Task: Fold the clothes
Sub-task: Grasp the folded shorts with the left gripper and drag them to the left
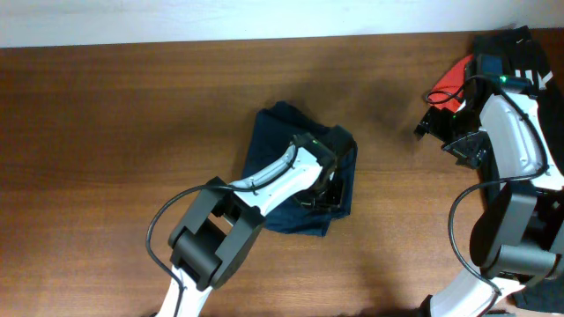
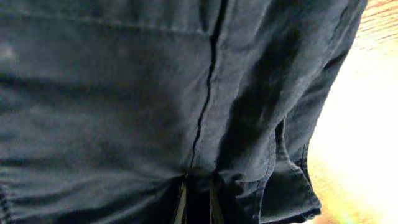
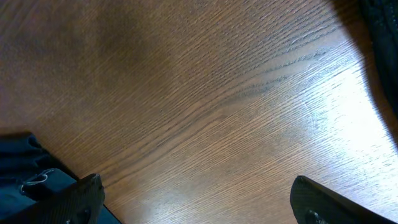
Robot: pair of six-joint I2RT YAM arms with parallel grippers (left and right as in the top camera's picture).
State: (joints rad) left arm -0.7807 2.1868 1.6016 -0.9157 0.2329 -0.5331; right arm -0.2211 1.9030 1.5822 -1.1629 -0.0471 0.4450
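A dark navy garment (image 1: 295,167) lies partly folded in the middle of the wooden table. My left gripper (image 1: 324,192) is down on its right part. In the left wrist view the navy cloth (image 2: 124,93) fills most of the frame, and the two fingers (image 2: 196,205) sit close together with a fold of cloth pinched between them. My right gripper (image 1: 434,123) hangs over bare wood to the right of the garment, near the clothes pile. In the right wrist view its fingers (image 3: 196,199) are wide apart with nothing between them.
A pile of other clothes, a red piece (image 1: 451,77) and black pieces (image 1: 511,48), lies at the table's back right corner. Black cloth (image 3: 382,37) shows at the right wrist view's upper right and dark blue cloth (image 3: 18,158) at its lower left.
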